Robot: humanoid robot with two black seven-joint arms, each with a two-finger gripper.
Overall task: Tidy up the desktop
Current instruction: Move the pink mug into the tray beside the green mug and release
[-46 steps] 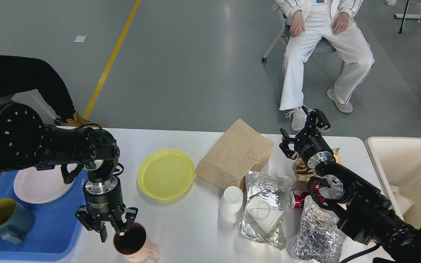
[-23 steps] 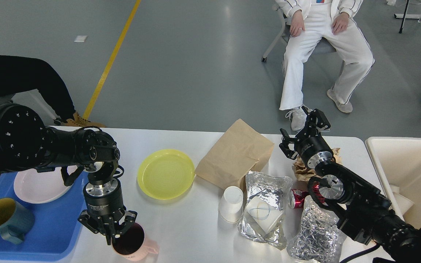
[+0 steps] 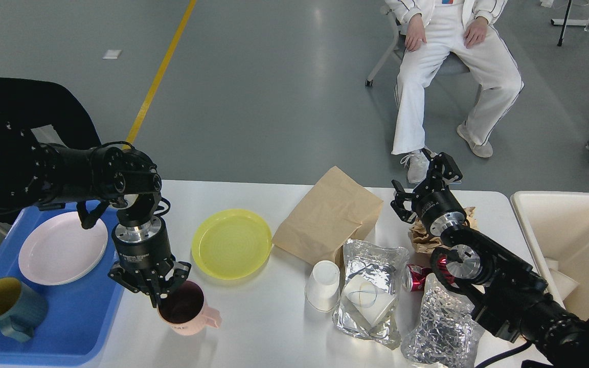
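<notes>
Our left gripper (image 3: 159,298) pinches the rim of the pink mug (image 3: 187,309) over the white desktop (image 3: 264,317). Beside it, the blue tray (image 3: 69,317) holds a white plate (image 3: 62,248) and a teal mug (image 3: 10,306). Our right gripper (image 3: 422,179) hangs open and empty, near the cream bin (image 3: 570,240).

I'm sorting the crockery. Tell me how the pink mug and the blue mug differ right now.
The pink mug is gripped at its rim by the left gripper over the desktop; the blue mug sits untouched in the blue tray. The pink mug is dark inside, the blue mug yellowish. The pink mug's handle points right, the blue mug's toward the tray's near edge. Both are upright, handled and open-topped.
</notes>
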